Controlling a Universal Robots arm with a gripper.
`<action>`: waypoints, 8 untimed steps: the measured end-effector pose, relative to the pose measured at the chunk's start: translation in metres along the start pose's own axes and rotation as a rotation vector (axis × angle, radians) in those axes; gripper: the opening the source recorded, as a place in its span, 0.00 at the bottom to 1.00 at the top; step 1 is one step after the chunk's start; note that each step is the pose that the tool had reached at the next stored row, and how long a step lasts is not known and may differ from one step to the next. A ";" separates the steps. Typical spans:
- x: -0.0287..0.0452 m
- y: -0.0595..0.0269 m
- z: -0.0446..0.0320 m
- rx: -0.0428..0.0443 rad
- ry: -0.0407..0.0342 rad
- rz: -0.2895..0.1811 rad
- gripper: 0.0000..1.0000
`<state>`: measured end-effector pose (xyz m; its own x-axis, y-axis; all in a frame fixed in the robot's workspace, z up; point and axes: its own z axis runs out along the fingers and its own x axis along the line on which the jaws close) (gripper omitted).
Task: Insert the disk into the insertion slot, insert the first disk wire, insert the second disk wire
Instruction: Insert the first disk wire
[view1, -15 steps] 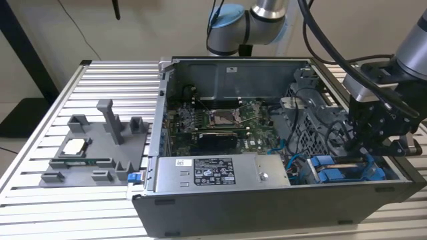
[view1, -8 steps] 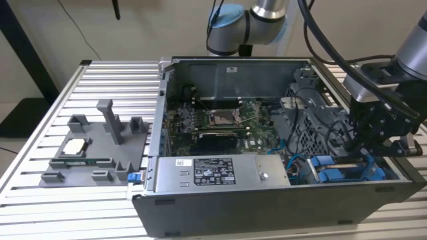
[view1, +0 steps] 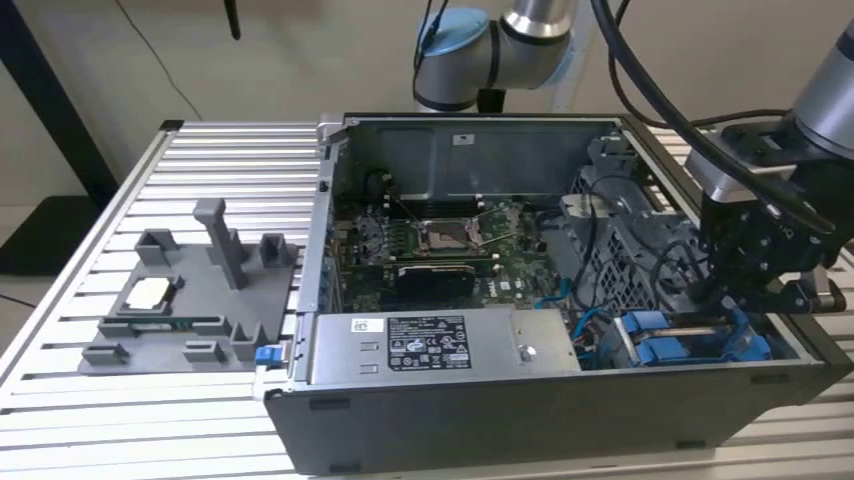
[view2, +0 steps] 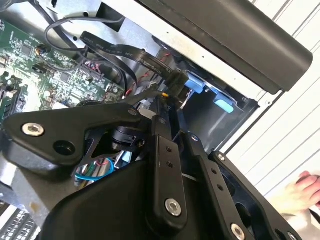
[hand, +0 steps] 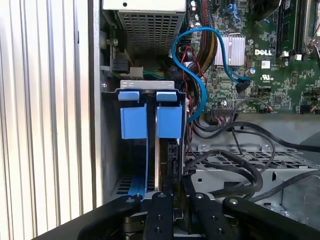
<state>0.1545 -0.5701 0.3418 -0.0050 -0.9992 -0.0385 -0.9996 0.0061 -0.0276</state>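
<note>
The insertion slot (view1: 650, 338) is the grey bay with blue clips (hand: 169, 120) at the case's front corner, on the exterior view's right. The disk (hand: 159, 160) stands on edge inside it, its blue carrier frame beside it. My gripper (view1: 731, 300) hangs just above that bay. In the second wrist view the fingers (view2: 162, 140) lie close together, and a black wire connector (view2: 175, 80) on a flat black cable sits at their tips, beside a blue clip (view2: 195, 86). In the first wrist view my gripper (hand: 177, 197) sits against the disk's end.
The open computer case (view1: 534, 420) lies on a slatted metal table (view1: 200, 160). A grey labelled power-supply box (view1: 441, 345) fills the front. Black cables (hand: 235, 170) and a blue cable (hand: 200, 65) loop near the bay. A grey fixture tray (view1: 187, 300) sits at the exterior view's left. A hand (view2: 307, 187) shows beside the case.
</note>
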 end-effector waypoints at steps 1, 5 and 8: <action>0.0000 0.0001 0.0002 0.0026 0.0066 0.000 0.19; -0.0004 0.0014 0.0011 0.0250 0.0227 -0.001 0.19; -0.0012 0.0040 0.0011 0.0287 0.0226 -0.001 0.19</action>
<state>0.1505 -0.5688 0.3406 -0.0048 -0.9999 -0.0159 -0.9984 0.0057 -0.0563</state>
